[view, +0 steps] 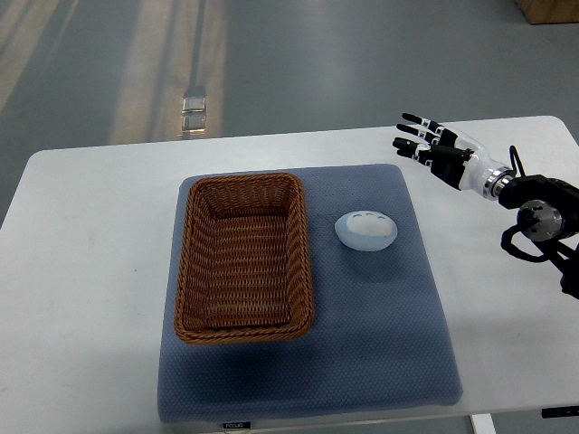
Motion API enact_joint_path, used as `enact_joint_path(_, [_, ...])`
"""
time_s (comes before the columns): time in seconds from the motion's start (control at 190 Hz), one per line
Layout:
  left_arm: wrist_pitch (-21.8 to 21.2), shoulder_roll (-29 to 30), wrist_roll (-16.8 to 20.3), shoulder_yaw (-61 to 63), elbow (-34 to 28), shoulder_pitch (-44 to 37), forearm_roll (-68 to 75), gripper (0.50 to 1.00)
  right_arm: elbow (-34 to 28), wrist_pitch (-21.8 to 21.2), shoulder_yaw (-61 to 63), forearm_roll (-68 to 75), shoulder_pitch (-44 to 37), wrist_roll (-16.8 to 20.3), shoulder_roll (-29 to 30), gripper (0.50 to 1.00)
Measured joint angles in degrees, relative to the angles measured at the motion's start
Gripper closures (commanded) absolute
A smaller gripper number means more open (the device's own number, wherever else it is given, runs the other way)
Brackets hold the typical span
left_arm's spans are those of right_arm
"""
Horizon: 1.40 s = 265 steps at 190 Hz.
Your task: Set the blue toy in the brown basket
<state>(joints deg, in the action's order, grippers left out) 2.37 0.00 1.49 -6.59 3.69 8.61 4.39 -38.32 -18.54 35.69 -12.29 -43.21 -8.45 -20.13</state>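
A pale blue oval toy (365, 230) lies on the blue-grey mat (380, 344), just right of the brown wicker basket (244, 258). The basket holds nothing. My right hand (425, 141) hovers over the white table at the far right, above and right of the toy, well apart from it. Its fingers are spread and hold nothing. The right arm comes in from the right edge. The left arm does not show.
The white table (90, 271) extends left and right of the mat. A small shiny block (194, 110) lies on the grey floor beyond the table's far edge.
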Motion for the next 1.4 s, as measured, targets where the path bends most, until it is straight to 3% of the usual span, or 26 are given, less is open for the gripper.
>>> enact_joint_path(0.981, [0.0,0.0,0.0,0.0,-0.1,0.0,0.0,0.500,-0.5,-2.0,-1.6,-10.7,-3.2,-0.1,-1.0,0.593])
enact_joint_path(1.398, [0.0,0.0,0.0,0.0,-0.1,0.2,0.0,0.500,-1.0,-2.0,-12.2,-18.5,-12.3,-1.6,-1.9,0.593])
